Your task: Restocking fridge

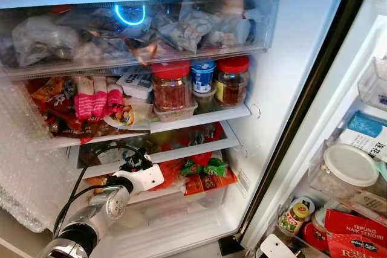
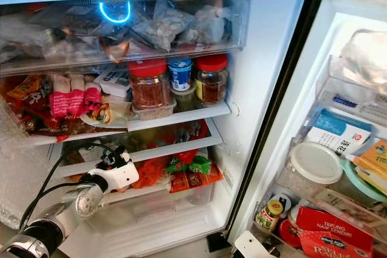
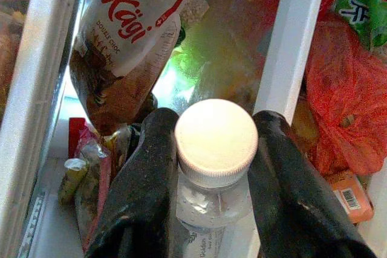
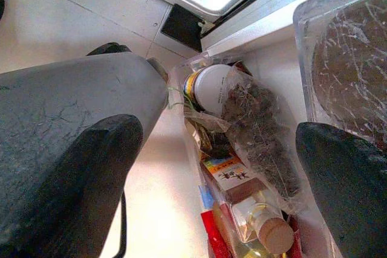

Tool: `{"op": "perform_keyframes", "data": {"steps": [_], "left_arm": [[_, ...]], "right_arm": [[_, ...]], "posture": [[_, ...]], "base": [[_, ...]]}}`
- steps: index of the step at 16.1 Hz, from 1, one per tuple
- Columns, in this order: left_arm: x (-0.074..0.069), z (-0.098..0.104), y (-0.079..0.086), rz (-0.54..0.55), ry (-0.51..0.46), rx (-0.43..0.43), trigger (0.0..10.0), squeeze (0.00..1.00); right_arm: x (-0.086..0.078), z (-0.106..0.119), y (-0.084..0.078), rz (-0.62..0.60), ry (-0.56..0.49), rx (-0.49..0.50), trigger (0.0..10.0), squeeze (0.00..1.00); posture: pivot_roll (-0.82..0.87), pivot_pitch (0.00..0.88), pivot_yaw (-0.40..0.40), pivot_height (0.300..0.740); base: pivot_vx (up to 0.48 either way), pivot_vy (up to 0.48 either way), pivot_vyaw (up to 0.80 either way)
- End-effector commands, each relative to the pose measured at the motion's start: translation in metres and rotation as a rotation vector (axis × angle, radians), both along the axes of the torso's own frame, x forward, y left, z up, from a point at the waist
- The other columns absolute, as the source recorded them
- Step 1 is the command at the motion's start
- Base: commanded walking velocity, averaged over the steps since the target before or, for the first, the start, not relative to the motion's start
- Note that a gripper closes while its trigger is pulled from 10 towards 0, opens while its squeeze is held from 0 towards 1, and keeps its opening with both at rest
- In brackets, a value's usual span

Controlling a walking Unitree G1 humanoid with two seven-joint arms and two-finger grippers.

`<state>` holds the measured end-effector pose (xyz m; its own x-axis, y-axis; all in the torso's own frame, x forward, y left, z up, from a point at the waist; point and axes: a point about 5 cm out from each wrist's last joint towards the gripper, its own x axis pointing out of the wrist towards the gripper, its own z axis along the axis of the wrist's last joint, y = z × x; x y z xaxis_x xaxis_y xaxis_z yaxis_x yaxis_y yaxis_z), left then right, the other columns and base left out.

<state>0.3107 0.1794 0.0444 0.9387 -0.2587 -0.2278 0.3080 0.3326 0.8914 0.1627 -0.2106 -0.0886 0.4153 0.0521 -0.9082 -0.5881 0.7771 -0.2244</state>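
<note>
Nearest me, my left gripper [image 3: 214, 167] is clamped on a clear bottle [image 3: 213, 200] just under its white cap [image 3: 216, 132], one black finger on either side. I have it reaching into the lower left of the open fridge [image 1: 284, 83], at the white shelf just below the middle one. Just beyond the bottle lie a Kägi bag [image 3: 130, 40] and red and green packets [image 1: 205, 170]. My right gripper [image 4: 230, 167] hangs with fingers spread apart over the bottom door bin [image 2: 314, 209]. Farther up, two red-lidded jars [image 1: 172, 86] stand on the middle shelf [image 1: 199, 118].
</note>
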Motion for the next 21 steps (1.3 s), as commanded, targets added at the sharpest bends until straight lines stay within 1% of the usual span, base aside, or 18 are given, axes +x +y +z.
{"op": "perform_keyframes", "data": {"steps": [1,4,7,11,12,15,16,18,19,21], "left_arm": [[0.001,-0.003,0.001,0.008,0.020,0.006,10.0,0.00],[0.002,-0.002,0.000,0.008,0.020,0.003,10.0,0.00],[0.002,-0.002,0.000,0.007,0.021,0.001,10.0,0.00],[0.001,-0.003,0.007,0.014,0.031,0.008,10.0,0.00],[0.000,-0.004,0.010,0.022,0.044,0.000,10.0,0.00],[-0.007,-0.016,0.011,0.015,0.120,-0.008,10.0,0.00],[-0.010,-0.020,0.013,0.006,0.138,0.010,10.0,0.00],[-0.012,-0.023,0.015,-0.007,0.152,0.049,10.0,0.00],[-0.012,-0.025,0.017,-0.021,0.156,0.094,10.0,0.00],[-0.013,-0.027,0.019,-0.024,0.168,0.140,10.0,0.00]], "right_arm": [[-0.027,-0.011,0.004,0.049,0.119,0.000,10.0,0.00],[-0.027,-0.011,0.004,0.061,0.122,-0.001,10.0,0.00],[-0.026,-0.011,0.004,0.062,0.122,-0.001,10.0,0.00],[-0.027,-0.011,0.005,0.051,0.118,0.001,10.0,0.00],[-0.027,-0.011,0.005,0.055,0.120,-0.002,10.0,0.00],[-0.028,-0.012,0.005,0.059,0.121,-0.002,10.0,0.00],[-0.028,-0.012,0.005,0.058,0.121,0.000,10.0,0.00],[-0.029,-0.012,0.006,0.054,0.120,0.002,10.0,0.00],[-0.029,-0.012,0.006,0.051,0.123,0.003,10.0,0.00],[-0.028,-0.012,0.007,0.046,0.126,0.007,10.0,0.00]], "posture": [[0.02,0.000,0.000,0.638],[0.02,0.000,0.001,0.638],[0.02,0.000,0.000,0.638],[0.02,0.000,0.003,0.638],[0.02,0.000,0.003,0.638],[0.01,0.000,0.004,0.638],[0.00,0.000,0.005,0.638],[0.00,0.000,0.007,0.638],[0.00,0.013,0.007,0.638],[0.00,0.027,0.009,0.638]], "base": [[0.450,0.000,0.00],[0.454,0.000,0.00],[0.454,0.000,0.48],[0.458,0.000,0.00],[0.442,0.000,0.00],[0.000,0.000,0.00],[0.000,0.000,0.00],[0.000,0.000,0.00],[0.000,0.000,0.00],[0.000,0.000,0.00]]}}
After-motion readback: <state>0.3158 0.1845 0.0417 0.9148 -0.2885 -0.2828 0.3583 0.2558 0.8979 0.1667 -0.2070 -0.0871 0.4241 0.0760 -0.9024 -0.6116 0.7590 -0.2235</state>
